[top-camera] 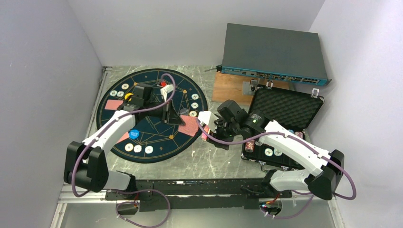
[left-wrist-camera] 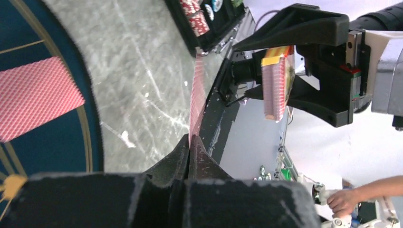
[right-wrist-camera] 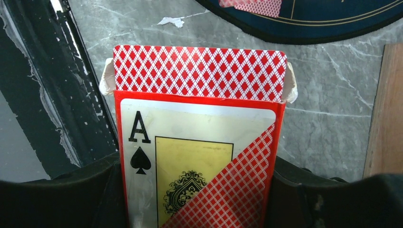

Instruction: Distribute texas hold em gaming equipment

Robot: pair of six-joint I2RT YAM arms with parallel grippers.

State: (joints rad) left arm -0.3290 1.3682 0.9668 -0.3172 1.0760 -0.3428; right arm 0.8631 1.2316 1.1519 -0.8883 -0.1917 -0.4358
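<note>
Left wrist: card [left-wrist-camera: 196, 95] edge-on in left hand [left-wrist-camera: 190, 147]; right hand [left-wrist-camera: 268, 66] grips deck [left-wrist-camera: 275, 88]

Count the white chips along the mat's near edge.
3, in a row: left chip, middle chip, right chip. The left arm may hide others.

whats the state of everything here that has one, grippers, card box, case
left gripper, shut on one card, seen edge-on
right gripper, closed on the card box
card box, top flap open, cards sticking out
case, lid open
</note>
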